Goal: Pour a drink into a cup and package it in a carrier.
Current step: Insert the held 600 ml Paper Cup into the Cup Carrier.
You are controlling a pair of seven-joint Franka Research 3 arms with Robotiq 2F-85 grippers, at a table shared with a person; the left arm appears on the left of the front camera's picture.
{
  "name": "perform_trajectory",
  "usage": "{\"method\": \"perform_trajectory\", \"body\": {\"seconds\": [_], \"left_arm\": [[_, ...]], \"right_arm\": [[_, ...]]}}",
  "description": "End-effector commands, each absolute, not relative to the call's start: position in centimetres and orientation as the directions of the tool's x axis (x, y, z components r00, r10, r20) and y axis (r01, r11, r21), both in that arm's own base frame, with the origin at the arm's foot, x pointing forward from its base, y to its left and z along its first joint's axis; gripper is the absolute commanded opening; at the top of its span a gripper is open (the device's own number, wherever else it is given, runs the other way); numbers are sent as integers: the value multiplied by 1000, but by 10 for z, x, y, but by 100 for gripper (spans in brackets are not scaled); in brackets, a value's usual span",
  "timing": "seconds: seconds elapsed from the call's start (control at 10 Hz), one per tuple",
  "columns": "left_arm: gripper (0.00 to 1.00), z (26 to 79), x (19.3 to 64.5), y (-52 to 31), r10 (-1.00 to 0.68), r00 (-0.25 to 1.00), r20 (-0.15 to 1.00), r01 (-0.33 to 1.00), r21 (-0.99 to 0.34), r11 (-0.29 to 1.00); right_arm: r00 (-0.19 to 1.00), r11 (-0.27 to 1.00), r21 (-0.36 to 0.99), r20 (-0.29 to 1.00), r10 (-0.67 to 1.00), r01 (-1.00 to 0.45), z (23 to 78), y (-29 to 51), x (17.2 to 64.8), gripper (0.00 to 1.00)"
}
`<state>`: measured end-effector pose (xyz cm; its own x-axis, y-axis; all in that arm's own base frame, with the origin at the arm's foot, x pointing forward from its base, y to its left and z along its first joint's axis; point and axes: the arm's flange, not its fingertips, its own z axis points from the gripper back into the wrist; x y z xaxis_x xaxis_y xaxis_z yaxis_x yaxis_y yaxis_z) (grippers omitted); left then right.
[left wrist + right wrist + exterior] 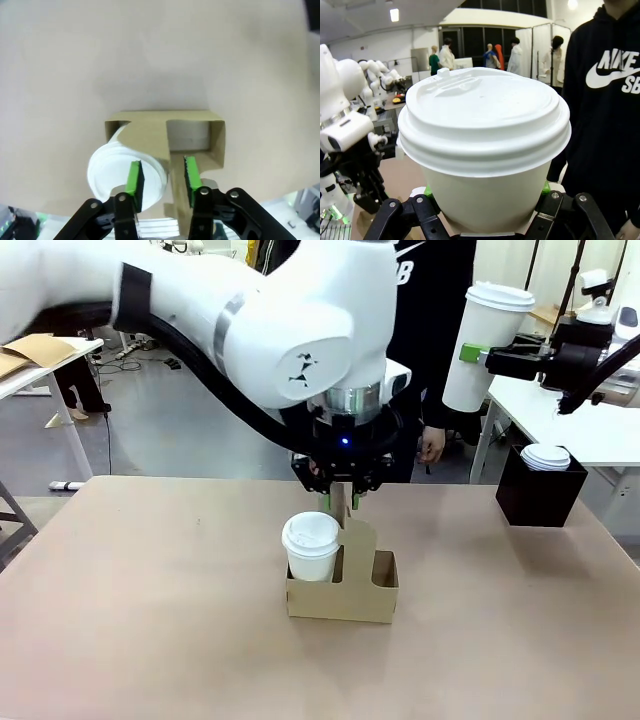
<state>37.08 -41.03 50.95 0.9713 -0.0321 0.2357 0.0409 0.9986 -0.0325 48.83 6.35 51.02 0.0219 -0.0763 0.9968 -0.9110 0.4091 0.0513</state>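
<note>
Right claw (486,190) gripped a smooth, tapered white lidded paper cup (485,125); left claw (163,177) gaped astride the flat handle tab (150,137) of a brown cardboard carrier (216,142).

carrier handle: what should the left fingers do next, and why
Probably lift the left fingers clear of the handle tab: they straddle it, apparently not touching, and lifting away would clear the carrier before the raised second cup goes into the empty pocket.

held cup (485,150) base cut off, hiding most of right tool (485,197)
</note>
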Motion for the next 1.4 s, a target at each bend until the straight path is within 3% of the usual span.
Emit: {"method": "perform_trajectory", "body": {"seconds": [0.0,0.2,0.4,0.5,0.9,1.0,1.1,1.3], "left_arm": [[100,535,358,-369,-119,967,224,140,-81,987],[100,556,357,-327,-264,939,219,302,-163,939],[100,562,361,-277,-403,880,254,446,-145,883],[100,559,364,-239,-534,799,277,581,-121,805],[100,526,380,-199,-658,676,332,711,-59,701],[100,523,385,-200,-605,730,320,653,-64,754],[100,536,378,-206,-651,697,300,692,-41,721],[100,536,378,-206,-651,697,300,692,-41,721]], "right_arm": [[21,302,45,996,-83,-952,496,71,491,80],[10,174,25,996,-90,-984,479,88,486,80],[-1,55,3,998,-64,-998,462,111,479,80],[-4,-34,-5,998,-57,-999,449,129,476,80],[58,-280,57,998,6,-958,397,177,478,80],[97,-281,91,995,-5,-955,397,176,481,80],[65,-211,64,998,0,-975,399,177,463,80],[65,-211,64,998,0,-975,399,177,463,80]]}}
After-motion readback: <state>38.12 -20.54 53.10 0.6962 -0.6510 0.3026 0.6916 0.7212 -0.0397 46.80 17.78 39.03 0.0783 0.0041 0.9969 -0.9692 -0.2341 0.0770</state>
